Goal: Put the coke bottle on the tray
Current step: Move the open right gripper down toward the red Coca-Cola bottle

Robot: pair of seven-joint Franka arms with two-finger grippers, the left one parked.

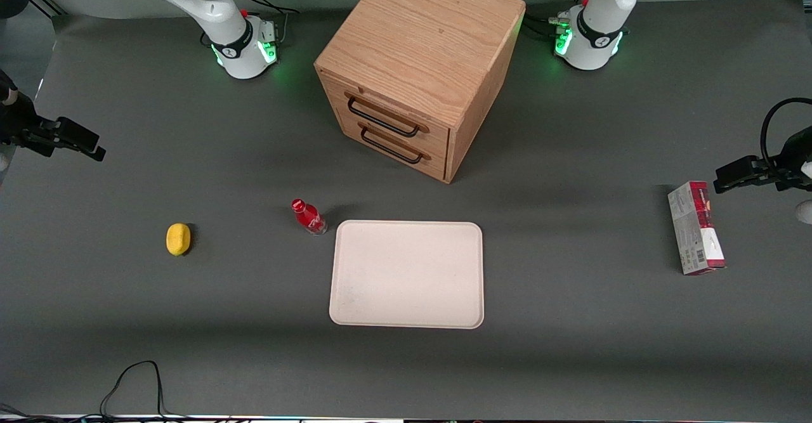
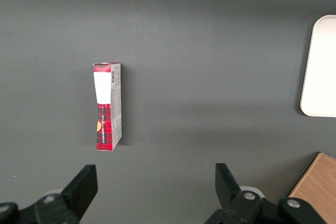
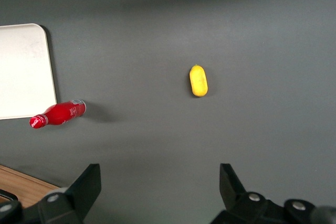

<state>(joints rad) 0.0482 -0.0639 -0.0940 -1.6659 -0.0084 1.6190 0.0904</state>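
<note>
The coke bottle is a tiny red bottle with a red cap, standing upright on the grey table just off a corner of the tray. The tray is a large flat cream rectangle with a low rim, nothing on it. My right gripper hangs open high above the table at the working arm's end, well away from the bottle. Nothing sits between its fingers.
A yellow lemon-like lump lies on the table between my gripper and the bottle. A wooden drawer cabinet stands farther from the front camera than the tray. A red-and-grey carton lies toward the parked arm's end.
</note>
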